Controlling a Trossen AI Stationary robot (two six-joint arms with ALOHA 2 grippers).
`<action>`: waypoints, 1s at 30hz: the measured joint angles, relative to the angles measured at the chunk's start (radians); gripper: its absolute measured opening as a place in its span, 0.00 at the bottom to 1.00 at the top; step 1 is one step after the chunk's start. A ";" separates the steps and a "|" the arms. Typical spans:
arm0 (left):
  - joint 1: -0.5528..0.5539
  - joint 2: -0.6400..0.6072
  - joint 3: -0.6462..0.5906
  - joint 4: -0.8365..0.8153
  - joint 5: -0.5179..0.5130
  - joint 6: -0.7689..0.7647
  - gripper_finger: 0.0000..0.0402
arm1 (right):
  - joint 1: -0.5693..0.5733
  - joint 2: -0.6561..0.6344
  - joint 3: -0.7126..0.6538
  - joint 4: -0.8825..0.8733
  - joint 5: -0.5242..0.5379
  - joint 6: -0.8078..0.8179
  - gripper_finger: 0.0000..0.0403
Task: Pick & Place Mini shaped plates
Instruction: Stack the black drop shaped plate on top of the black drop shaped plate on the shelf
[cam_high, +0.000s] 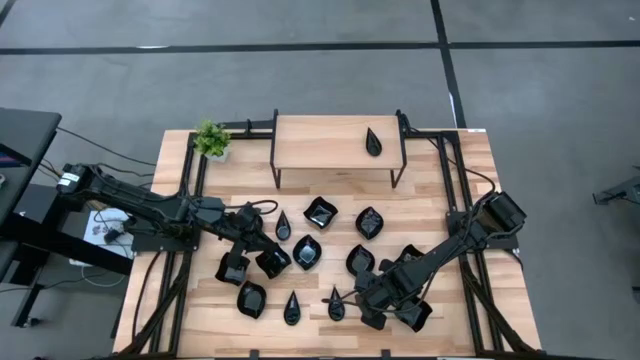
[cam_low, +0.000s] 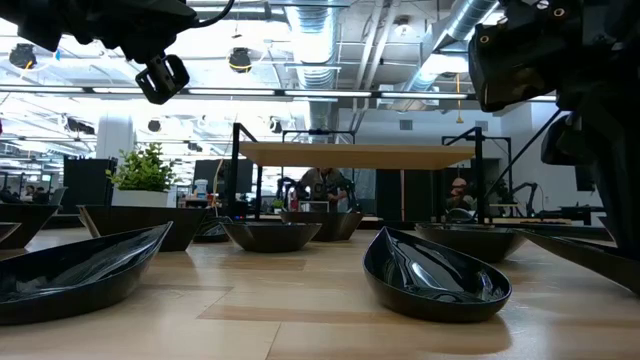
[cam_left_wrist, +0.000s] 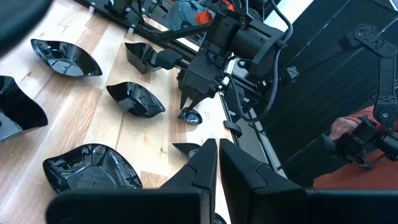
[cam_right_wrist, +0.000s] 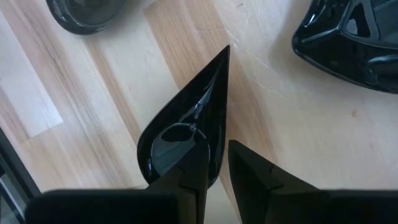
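In the lower middle of the high view, the right gripper is clamping the rim of a teardrop plate; its own wrist view is showing one finger inside the dish and the other outside, though the plate's round end is being cut off behind the fingers. The left gripper is hovering left of centre with its fingers pressed together, holding nothing. The other mini shaped plates are lying scattered across the table, several partly hidden under the arms. One teardrop dish is sitting on the raised shelf.
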 joint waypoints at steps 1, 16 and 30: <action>0.000 0.000 0.000 0.000 0.000 0.000 0.05 | 0.000 0.000 0.000 0.000 0.000 0.000 0.14; 0.000 0.000 0.000 0.001 0.000 0.000 0.05 | 0.000 0.000 0.000 0.000 0.011 -0.024 0.14; 0.000 0.000 0.000 0.001 0.000 0.000 0.05 | 0.000 0.000 -0.001 0.000 0.038 -0.079 0.14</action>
